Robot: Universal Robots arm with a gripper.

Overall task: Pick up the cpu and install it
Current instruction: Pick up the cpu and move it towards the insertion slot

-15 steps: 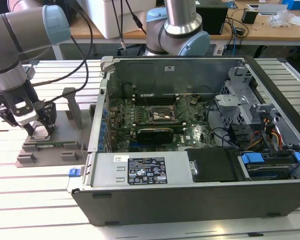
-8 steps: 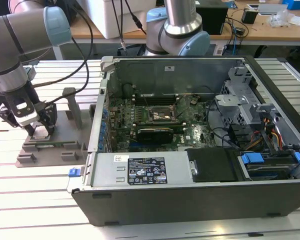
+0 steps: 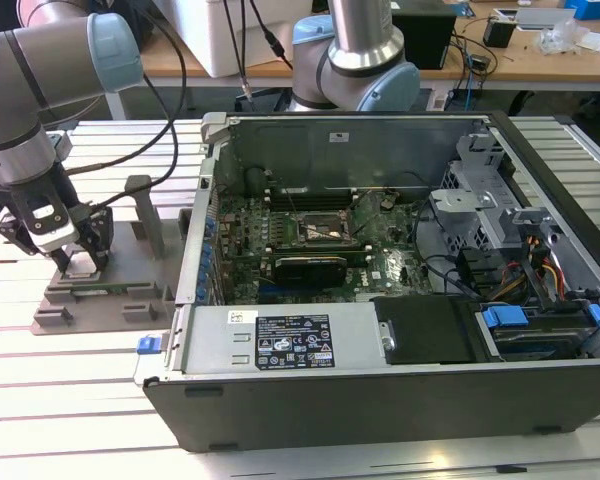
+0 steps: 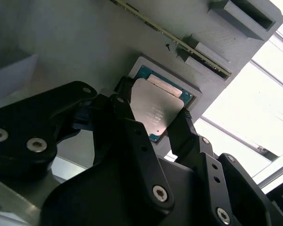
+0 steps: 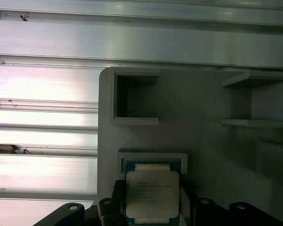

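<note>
The cpu (image 4: 154, 109), a flat square chip with a silvery top and green rim, sits between my black fingers (image 4: 124, 107) over its square pocket in the grey fixture block (image 3: 100, 292). My gripper (image 3: 77, 262) is at the exterior view's left, down on that block and shut on the cpu, one finger against each of two opposite edges. In the first wrist view the cpu (image 5: 152, 192) partly overlaps the pocket's rim (image 5: 152, 157), with my gripper (image 5: 152, 202) around it. The motherboard's socket (image 3: 318, 230) lies inside the open computer case (image 3: 400, 380).
The fixture block has upright posts (image 3: 145, 210) and other recesses (image 5: 134, 96) beside the cpu pocket. The case's metal walls, drive cage (image 3: 480, 190) and cables (image 3: 540, 270) surround the motherboard. A second robot base (image 3: 355, 60) stands behind the case.
</note>
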